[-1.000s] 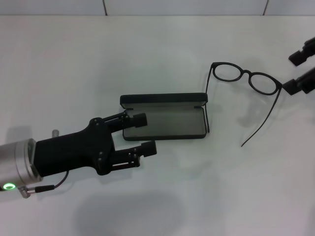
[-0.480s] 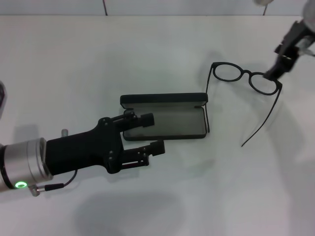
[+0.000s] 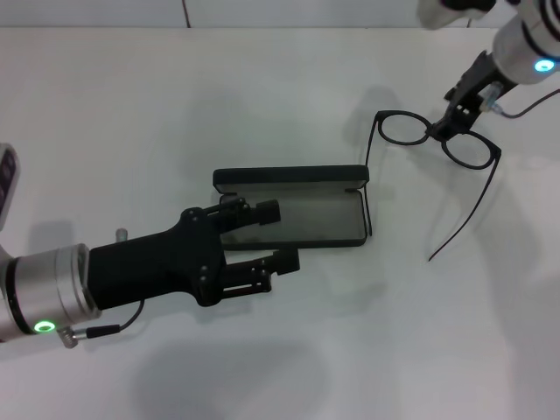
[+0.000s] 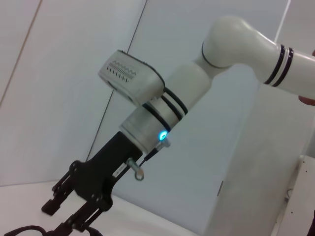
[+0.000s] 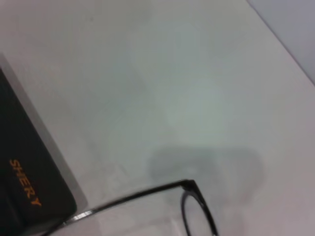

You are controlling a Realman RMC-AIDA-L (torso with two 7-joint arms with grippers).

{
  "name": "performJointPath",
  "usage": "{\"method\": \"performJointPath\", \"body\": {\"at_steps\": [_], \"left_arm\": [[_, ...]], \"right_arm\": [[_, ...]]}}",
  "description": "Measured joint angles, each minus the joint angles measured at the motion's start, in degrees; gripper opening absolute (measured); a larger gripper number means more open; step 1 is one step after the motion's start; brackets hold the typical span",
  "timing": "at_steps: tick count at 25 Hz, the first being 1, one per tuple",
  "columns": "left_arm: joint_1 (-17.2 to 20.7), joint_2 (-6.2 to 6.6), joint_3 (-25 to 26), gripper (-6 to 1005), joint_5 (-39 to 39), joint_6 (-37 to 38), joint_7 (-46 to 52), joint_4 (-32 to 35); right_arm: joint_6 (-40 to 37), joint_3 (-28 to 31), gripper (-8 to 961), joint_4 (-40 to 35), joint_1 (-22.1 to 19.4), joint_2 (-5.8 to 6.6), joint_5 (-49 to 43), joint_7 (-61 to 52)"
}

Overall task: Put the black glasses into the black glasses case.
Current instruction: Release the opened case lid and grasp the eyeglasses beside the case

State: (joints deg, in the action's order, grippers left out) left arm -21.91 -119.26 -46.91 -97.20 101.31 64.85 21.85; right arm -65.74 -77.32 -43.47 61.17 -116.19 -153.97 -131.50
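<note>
We see the right gripper (image 3: 444, 125) at about 2 o'clock in the head view, tip above the bridge of the black glasses (image 3: 437, 140), between the two lenses. We can't tell from the head view whether its fingers are parted or pinching the frame. The left wrist view catches the same gripper (image 4: 66, 211) from the side: two fingers (image 4: 54, 201) apart, frame curving below them at the picture's edge.

The glasses lie on the white table (image 3: 289, 96), lenses toward 12 o'clock, both temple arms unfolded and running toward 6 o'clock. One temple lies right along the short end of the black glasses case (image 3: 293, 210); the other trails off over bare table at 4 o'clock.

The right wrist view shows none of its own fingers, only one lens rim and temple of the glasses (image 5: 194, 206) and the case lid (image 5: 29, 187) with its orange lettering, which the head view doesn't resolve.

The case sits centre, lid standing up along its 12 o'clock edge, grey lining exposed. The left gripper (image 3: 276, 234), fingers spread, hangs over the case's 9 o'clock end, one finger above the lining and one just past the near rim.

Bare table shows from 5 to 7 o'clock and across the far side at 11.
</note>
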Motion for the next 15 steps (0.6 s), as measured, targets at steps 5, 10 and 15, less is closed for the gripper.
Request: {"method": "performJointPath", "body": {"at_steps": [5, 10, 15], "left_arm": [[-0.76, -0.06, -0.03, 775, 0.05, -0.78, 0.19, -0.41], [-1.39, -0.1, -0.01, 775, 0.04, -1.29, 0.05, -1.36], [-1.39, -0.09, 0.04, 775, 0.0, -1.4, 0.0, -1.38]], "right_arm": [[3.34, -2.33, 666, 3.11, 0.16, 0.0, 2.1, 0.29], [6.45, -4.89, 440, 6.61, 0.8, -0.06, 3.56, 0.49], [7.92, -5.11, 328, 7.84, 0.86, -0.08, 4.79, 1.01]]}}
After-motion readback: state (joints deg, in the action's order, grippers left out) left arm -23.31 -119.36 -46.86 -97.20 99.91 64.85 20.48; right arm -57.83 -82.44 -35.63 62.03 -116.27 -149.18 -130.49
